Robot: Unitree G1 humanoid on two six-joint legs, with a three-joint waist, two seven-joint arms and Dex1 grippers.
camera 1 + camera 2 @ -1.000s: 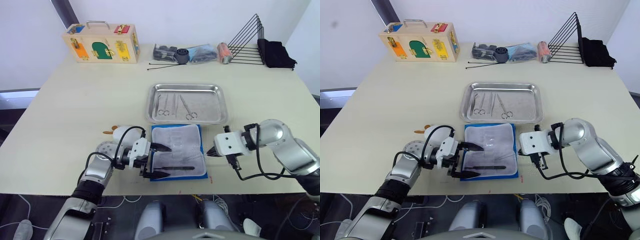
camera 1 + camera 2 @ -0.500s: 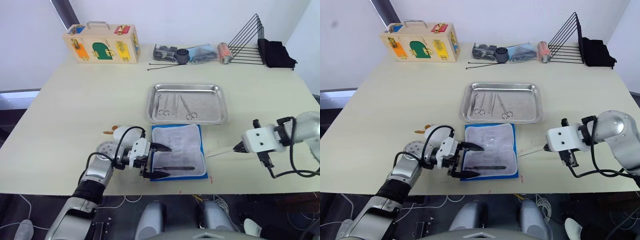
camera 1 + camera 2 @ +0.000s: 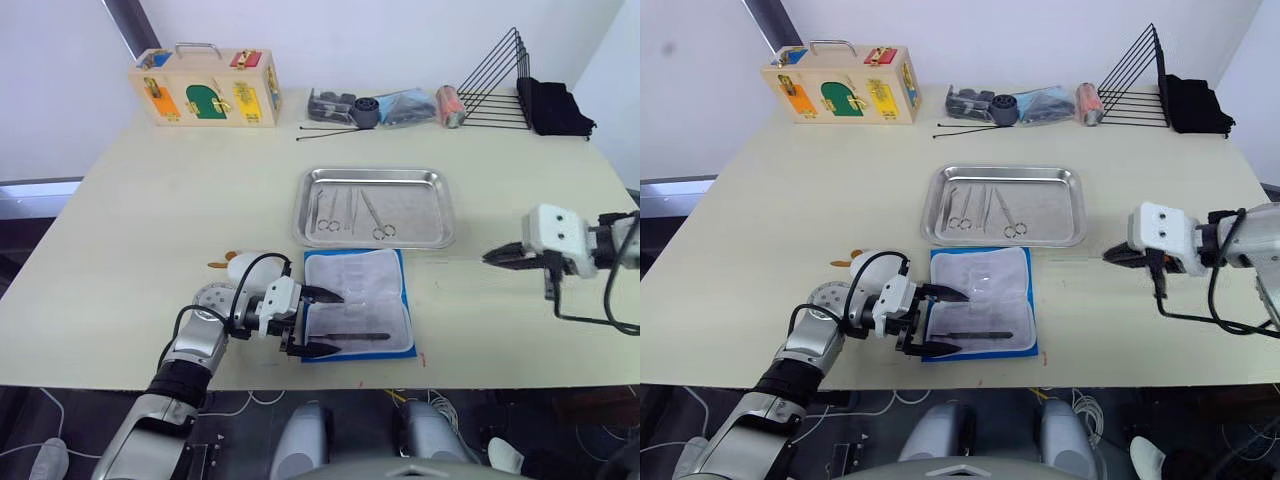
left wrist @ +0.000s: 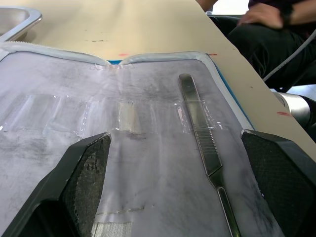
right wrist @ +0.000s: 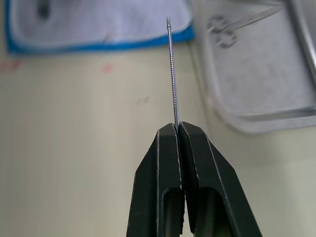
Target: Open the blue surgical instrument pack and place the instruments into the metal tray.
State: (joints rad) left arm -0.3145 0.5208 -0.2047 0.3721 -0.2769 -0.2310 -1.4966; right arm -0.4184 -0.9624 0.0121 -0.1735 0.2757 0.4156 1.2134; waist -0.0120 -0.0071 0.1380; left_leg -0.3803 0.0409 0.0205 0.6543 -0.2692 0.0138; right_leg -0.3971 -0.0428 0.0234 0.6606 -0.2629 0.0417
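Head views: the right claw (image 3: 497, 258) has swung away from the opened blue surgical instrument pack (image 3: 357, 316) toward the metal tray. Right wrist: it's pinched shut on a thin instrument (image 5: 172, 74). Left wrist: left claw (image 4: 173, 163) gapes empty over the dark tool (image 4: 200, 133)

The bench (image 3: 150, 220) has a smooth, matt cream surface. The metal tray (image 3: 437, 235) is shiny, lightly brushed steel, and the instruments (image 3: 350, 212) in it are thin bright metal. The blue surgical instrument pack (image 3: 358, 302) lies open, its inner side cloudy whitish plastic, wrinkled and faintly glossy, edged in blue. On it rests a dark slim tool (image 4: 201, 134) of dull grey metal. The right hand (image 5: 178, 129) has 2 smooth black plastic-looking fingers pinching a fine ridged metal instrument (image 5: 172, 74). The left hand (image 3: 322, 321) has finely textured matt black pads (image 4: 94, 168). The lock box (image 3: 205, 90) looks like pale wood.
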